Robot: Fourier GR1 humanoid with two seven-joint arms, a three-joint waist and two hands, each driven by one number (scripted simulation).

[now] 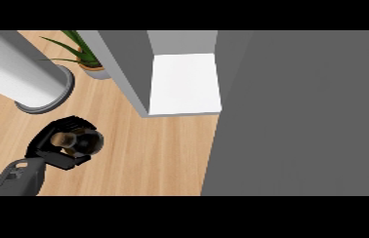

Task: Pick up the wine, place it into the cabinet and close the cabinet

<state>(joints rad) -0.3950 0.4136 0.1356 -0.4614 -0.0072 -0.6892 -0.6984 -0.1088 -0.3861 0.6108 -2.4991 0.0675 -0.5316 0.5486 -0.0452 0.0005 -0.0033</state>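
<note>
Panel of plain dark grey (288, 115) takes up the whole right side of the head view, running from the top of the scene to the bottom and hiding whatever lies under it. Left of it stretches the desk (158, 154), a light wood top with the grain running lengthwise. At the top middle stands the cabinet (126, 66), its grey side wall slanting down toward the desk. Its inside shows as a bright white floor (184, 83) that is bare and open to view, its right edge meeting the grey panel. A thick white cylinder (25, 71) leans in from the upper left corner, seated on a round grey base (54, 98) that rests on the desk.

Below that base, at the lower left, a grey forearm (18, 176) comes in from the edge and ends in the black left hand (51, 151). Its fingers are curled round the wine (85, 142), which is seen end-on as a dark round shape with a brownish patch beside it. The wine sits inside this grasp, well apart from the cabinet's white floor. I cannot tell whether it touches the desk.

A green spiky plant (75, 49) in a pot (97, 72) is tucked between the cylinder and the cabinet wall.
</note>
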